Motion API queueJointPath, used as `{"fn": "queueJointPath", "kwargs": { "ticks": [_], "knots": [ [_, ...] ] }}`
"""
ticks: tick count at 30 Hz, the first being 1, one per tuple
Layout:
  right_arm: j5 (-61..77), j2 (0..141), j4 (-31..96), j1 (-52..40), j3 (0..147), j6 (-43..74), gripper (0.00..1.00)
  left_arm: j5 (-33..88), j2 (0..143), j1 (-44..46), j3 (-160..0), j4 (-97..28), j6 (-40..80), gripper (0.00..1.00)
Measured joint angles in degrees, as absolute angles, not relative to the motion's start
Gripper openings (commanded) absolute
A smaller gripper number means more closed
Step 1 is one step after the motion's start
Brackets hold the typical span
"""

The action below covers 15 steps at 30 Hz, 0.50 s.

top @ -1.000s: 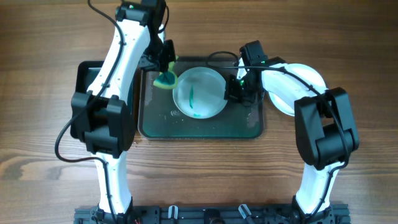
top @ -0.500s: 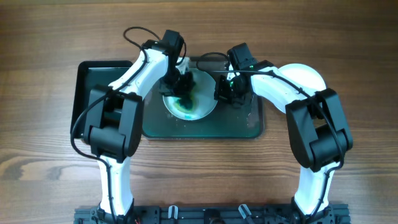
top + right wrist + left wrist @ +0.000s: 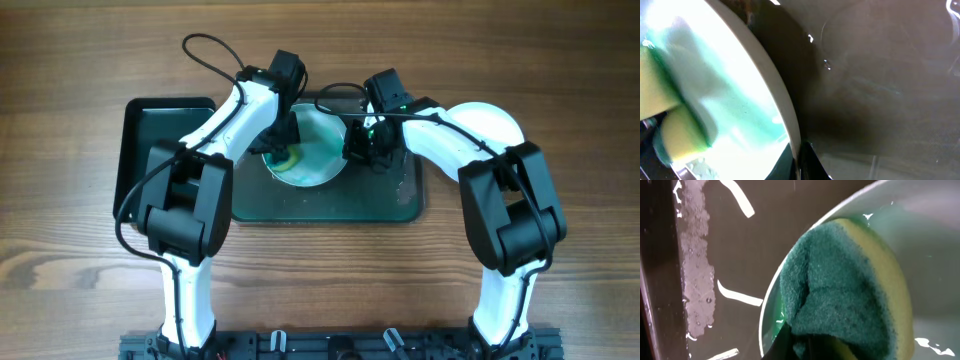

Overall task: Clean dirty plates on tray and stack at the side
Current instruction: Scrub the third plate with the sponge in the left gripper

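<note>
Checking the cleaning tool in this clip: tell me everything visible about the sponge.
The sponge is yellow foam with a dark green scouring layer, and it looks folded. The left gripper pinches it in its jaws and presses it onto the plate near its left rim, amid smeared teal residue.

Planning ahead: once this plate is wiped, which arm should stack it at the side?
Probably right: its gripper is at the plate's rim, near the side plate; left gripper holds the sponge.

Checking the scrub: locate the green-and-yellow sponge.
Overhead, the green-and-yellow sponge lies on the left part of the round white plate, held in the left claw, above the dark grey-green tray.
</note>
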<state>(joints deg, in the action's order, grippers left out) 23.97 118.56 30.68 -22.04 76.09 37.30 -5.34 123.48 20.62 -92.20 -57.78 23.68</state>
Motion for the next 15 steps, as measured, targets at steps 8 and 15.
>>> {"fn": "queueJointPath", "kwargs": {
  "ticks": [8, 15],
  "knots": [
    [23.94, 118.56, 31.05, -21.93, 76.09, 37.26, 0.04, 35.46, 124.84, 20.51, -90.8, -54.57, -3.46, 0.04],
    [23.94, 118.63, 30.15, -21.93, 76.12, 37.69, 0.04, 6.44, 124.27, 22.41, -91.61, -43.48, 16.6, 0.04]
  ]
}}
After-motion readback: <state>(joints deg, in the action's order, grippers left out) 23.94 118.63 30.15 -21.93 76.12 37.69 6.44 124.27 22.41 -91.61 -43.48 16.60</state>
